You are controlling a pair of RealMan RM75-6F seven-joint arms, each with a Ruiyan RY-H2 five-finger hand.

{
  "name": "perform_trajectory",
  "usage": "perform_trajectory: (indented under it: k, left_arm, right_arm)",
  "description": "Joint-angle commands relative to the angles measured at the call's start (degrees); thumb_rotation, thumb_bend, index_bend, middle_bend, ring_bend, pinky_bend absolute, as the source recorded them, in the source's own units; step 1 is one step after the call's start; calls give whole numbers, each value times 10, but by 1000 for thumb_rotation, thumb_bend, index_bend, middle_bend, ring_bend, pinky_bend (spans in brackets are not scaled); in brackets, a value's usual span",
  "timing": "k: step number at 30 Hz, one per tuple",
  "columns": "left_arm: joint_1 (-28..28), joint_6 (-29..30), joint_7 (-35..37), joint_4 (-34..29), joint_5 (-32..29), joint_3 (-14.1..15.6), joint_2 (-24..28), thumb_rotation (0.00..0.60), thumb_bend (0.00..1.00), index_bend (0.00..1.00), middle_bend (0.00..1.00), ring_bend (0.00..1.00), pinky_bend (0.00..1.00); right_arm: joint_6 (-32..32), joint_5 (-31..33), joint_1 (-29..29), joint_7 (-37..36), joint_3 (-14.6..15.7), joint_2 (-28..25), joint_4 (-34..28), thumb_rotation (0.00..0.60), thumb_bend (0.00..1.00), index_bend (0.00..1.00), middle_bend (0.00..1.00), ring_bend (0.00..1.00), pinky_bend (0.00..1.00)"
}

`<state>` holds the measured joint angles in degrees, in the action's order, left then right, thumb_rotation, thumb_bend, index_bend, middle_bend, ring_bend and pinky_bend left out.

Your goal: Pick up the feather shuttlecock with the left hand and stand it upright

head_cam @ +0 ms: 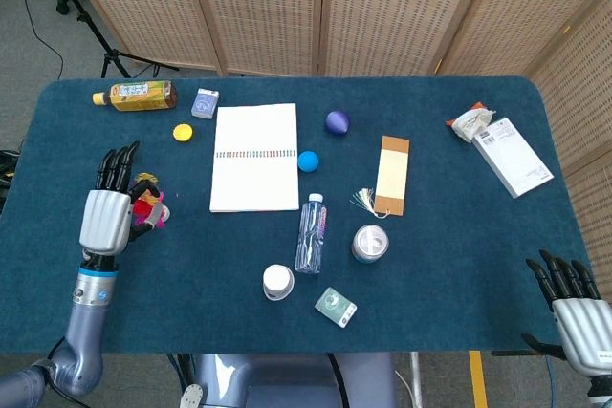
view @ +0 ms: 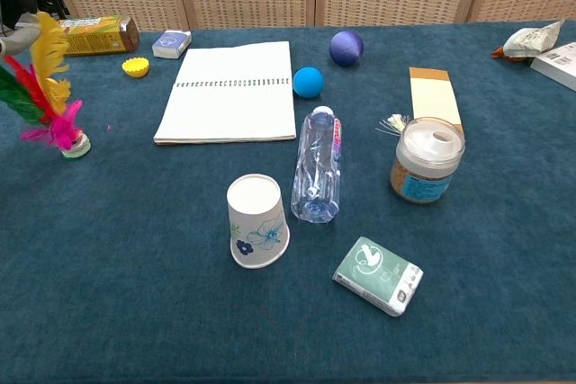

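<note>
The feather shuttlecock (view: pixel 47 87) has its white base on the blue cloth at the table's left side. Its yellow, green and pink feathers lean toward the left in the chest view. In the head view the shuttlecock (head_cam: pixel 148 209) peeks out from just right of my left hand (head_cam: pixel 103 217), most of whose fingers are straight and point away from me. Only a sliver of that hand (view: pixel 13 35) shows at the chest view's left edge, close to the yellow feather tip; whether it touches is unclear. My right hand (head_cam: pixel 574 317) hangs with fingers spread off the table's near right corner, holding nothing.
A white notebook (head_cam: pixel 254 157) lies right of the shuttlecock, with a yellow cap (head_cam: pixel 183 133) and a tea bottle (head_cam: pixel 134 96) behind. A lying water bottle (head_cam: pixel 312 233), paper cup (head_cam: pixel 277 281), jar (head_cam: pixel 369 243) and tissue pack (head_cam: pixel 336 307) fill the near middle.
</note>
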<state>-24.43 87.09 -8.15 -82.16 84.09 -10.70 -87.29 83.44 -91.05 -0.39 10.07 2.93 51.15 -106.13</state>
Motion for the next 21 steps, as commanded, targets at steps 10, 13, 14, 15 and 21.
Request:
perform_trajectory:
  k: [10,13,14,15,21]
  left_arm:
    - [72,-38,-70,-205,-23,80,171,600,98,337,0,0,0]
    - [83,-48,-82,-234,-23,100,204,600,45,288,0,0,0]
    - [88,-50,-91,-243,-20,108,215,600,27,268,0,0,0]
    - [93,-50,-99,-250,-17,115,224,600,13,244,0,0,0]
    - [125,-33,-119,-272,21,152,256,600,0,130,0,0,0]
  right_arm:
    - [-4,-3,1,3,2,-4,-10,600,0,0,0,0,0]
    - [-6,-1,2,4,3,-4,-10,600,0,0,0,0,0]
    - [-8,0,2,4,3,-3,-10,600,0,0,0,0,0]
    - [-9,0,2,5,3,-3,-10,600,0,0,0,0,0]
    - [-15,7,4,10,2,1,-7,600,0,0,0,0,0]
